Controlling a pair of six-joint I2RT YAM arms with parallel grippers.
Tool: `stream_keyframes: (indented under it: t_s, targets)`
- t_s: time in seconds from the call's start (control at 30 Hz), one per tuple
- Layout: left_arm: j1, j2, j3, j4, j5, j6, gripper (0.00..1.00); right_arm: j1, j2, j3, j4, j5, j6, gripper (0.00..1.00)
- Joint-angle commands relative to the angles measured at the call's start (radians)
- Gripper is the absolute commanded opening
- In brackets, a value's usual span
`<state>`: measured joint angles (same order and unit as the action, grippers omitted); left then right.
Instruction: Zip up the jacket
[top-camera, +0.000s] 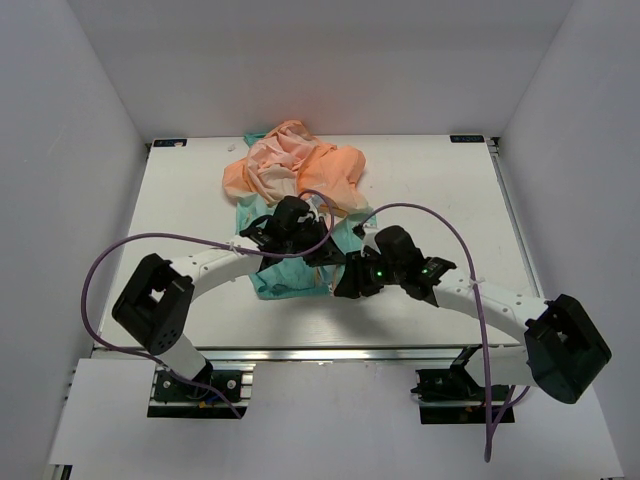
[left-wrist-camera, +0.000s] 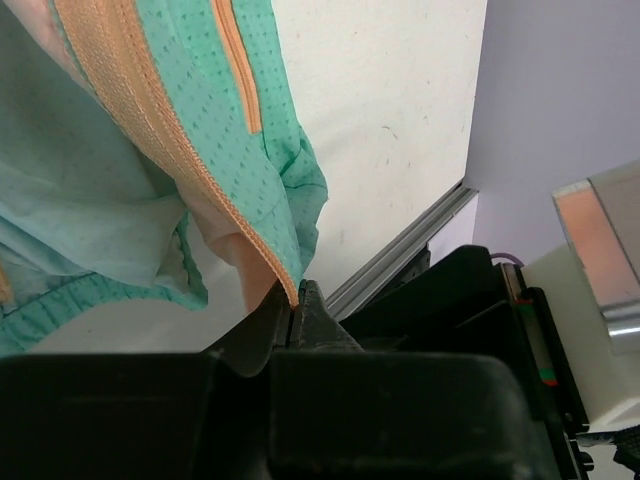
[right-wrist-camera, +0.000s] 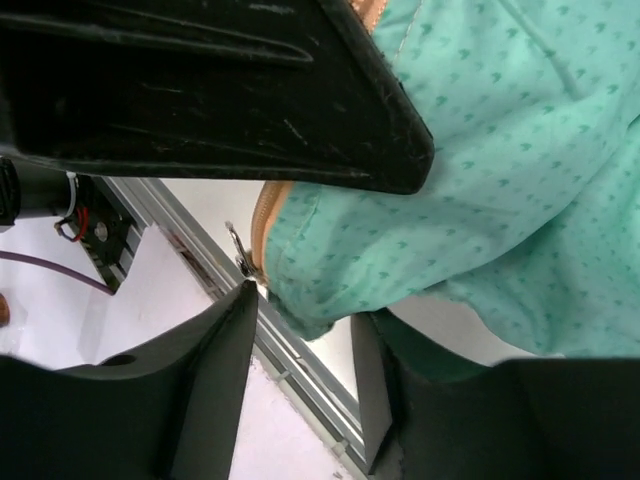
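Note:
The jacket lies crumpled at the middle of the table, peach-orange at the back and teal toward me. My left gripper is over the teal part. In the left wrist view my left gripper is shut on the bottom end of the orange zipper tape, and the fabric hangs lifted from it. My right gripper sits close beside it. In the right wrist view my right gripper is open, a teal hem corner hangs between its fingers, and the metal zipper pull is just above its left fingertip.
The table's near metal edge rail runs on my side of my right gripper. The left arm's black body fills the top of the right wrist view. Purple cables loop over both arms. White walls enclose the table.

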<state>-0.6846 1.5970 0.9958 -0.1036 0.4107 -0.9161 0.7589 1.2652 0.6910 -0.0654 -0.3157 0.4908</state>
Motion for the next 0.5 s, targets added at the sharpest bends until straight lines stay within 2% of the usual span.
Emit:
stream_keyframes:
  t_s: [0.0, 0.03, 0.07, 0.13, 0.23, 0.47]
  targets:
    - [-0.013, -0.051, -0.008, 0.015, -0.016, -0.029, 0.00, -0.001, -0.015, -0.010, 0.055, -0.014, 0.025, 0.44]
    - [-0.013, -0.049, -0.008, 0.013, -0.018, -0.029, 0.00, -0.001, -0.021, -0.013, 0.067, -0.017, 0.029, 0.40]
    - [-0.013, -0.051, -0.008, 0.009, -0.021, -0.029, 0.00, 0.000, -0.026, -0.021, 0.087, -0.019, 0.032, 0.31]
    - [-0.015, -0.058, -0.008, 0.005, -0.036, -0.033, 0.00, -0.001, -0.044, -0.034, 0.113, -0.019, 0.043, 0.28]
    - [-0.018, -0.069, -0.017, 0.018, -0.047, -0.056, 0.00, -0.001, -0.047, -0.041, 0.133, -0.029, 0.049, 0.45]
    - [-0.055, -0.078, -0.025, 0.036, -0.084, -0.109, 0.00, -0.001, -0.015, -0.038, 0.160, -0.017, 0.065, 0.47]
